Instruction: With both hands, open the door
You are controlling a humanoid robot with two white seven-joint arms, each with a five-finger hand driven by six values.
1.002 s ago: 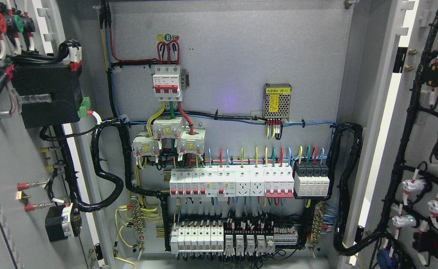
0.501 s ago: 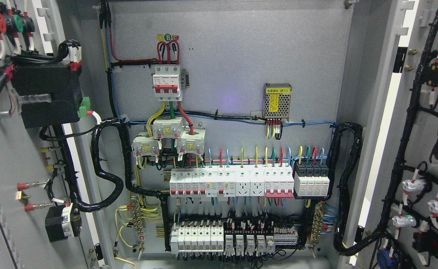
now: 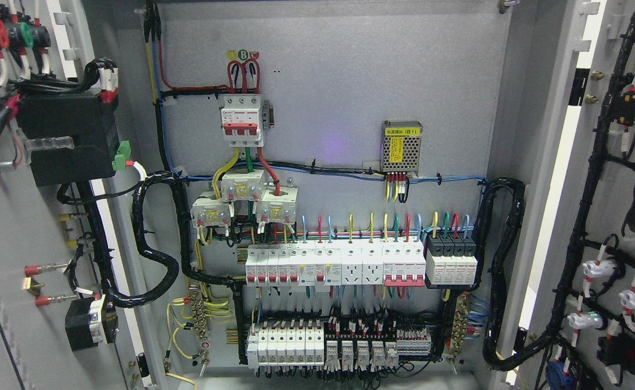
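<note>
- Neither robot hand nor any arm was in the head view; pose and grip state could not be told.
- Electrical cabinet stood open: left door (image 3: pixel 3 227) swung out at the left edge, right door (image 3: pixel 629 179) swung out at the right edge.
- Back panel (image 3: pixel 339 81) was fully exposed between the doors.
- Red-handled main breaker (image 3: pixel 243 120) sat upper centre, power supply (image 3: pixel 402 146) to its right, breaker row (image 3: pixel 361 264) below.
- Black cable loom (image 3: pixel 152 244) looped from left door to panel.
</note>
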